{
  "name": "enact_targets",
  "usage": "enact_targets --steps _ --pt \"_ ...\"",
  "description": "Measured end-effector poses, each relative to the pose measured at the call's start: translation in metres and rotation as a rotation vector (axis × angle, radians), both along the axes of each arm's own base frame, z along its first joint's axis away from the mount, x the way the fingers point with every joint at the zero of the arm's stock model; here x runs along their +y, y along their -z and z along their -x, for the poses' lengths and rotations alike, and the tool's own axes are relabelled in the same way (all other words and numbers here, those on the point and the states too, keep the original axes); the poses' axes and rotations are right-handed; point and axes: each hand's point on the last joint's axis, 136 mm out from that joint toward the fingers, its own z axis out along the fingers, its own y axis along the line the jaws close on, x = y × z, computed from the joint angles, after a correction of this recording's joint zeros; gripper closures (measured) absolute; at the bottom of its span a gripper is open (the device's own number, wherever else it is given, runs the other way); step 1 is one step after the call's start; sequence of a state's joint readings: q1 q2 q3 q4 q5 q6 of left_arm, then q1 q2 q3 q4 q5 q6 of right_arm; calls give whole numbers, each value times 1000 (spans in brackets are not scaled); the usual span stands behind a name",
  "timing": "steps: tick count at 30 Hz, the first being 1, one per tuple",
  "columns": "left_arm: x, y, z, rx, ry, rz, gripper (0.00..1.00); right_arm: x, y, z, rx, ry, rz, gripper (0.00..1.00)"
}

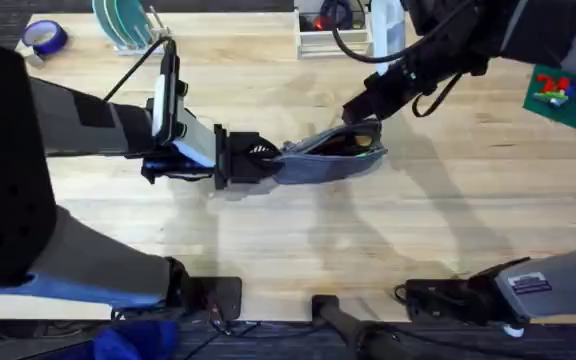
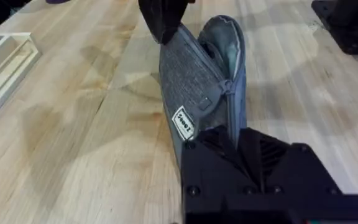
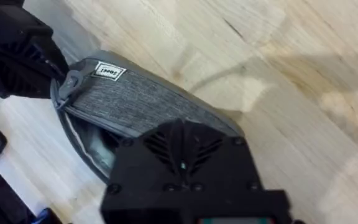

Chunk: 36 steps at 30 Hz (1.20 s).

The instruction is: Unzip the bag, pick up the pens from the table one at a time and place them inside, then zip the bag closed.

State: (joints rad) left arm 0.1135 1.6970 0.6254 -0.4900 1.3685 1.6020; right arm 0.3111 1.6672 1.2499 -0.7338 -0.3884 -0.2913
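Lying mid-worktop [image 1: 268, 240], the grey-blue fabric pencil pouch [image 1: 333, 155] has each end clamped in jaws: left gripper [image 1: 253, 165], right gripper [image 1: 360, 112]. The overhead view shows orange and green inside its gaping zipper; the left wrist view shows its small white label [image 2: 183, 122].

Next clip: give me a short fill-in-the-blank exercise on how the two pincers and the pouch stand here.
1. The left pincer grips the ____ end of the bag, seen from overhead.
2. The bag's zipper is ____, showing pens inside.
3. The right pincer is at the bag's ____ end, seen from overhead.
4. The bag rests on the ____ table.

Missing words: left; open; right; wooden
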Motion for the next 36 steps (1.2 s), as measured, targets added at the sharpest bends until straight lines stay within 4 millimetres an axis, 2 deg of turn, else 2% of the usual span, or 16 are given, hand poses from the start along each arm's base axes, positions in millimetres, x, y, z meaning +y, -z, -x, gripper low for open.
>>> enact_targets --steps 1,2,7,8,17,26,32,36 --pt "0 0 0 0 0 0 958 0 0 0 0 0 0 907" --pt "0 0 0 0 0 0 958 0 0 0 0 0 0 794" --pt "0 0 0 1 0 -1 958 0 0 0 -1 0 0 75" --pt "0 0 0 1 0 -1 958 0 0 0 -3 -2 1 24" --pt "0 1 0 1 0 -3 958 0 -6 -2 -16 2 -2 4" --pt "0 1 0 2 0 -3 958 4 -60 -7 -112 63 -74 4" --pt "0 1 0 2 0 -3 958 8 -79 11 -46 105 -113 4" --pt "0 1 0 2 0 -3 958 21 -85 30 3 79 -92 4"
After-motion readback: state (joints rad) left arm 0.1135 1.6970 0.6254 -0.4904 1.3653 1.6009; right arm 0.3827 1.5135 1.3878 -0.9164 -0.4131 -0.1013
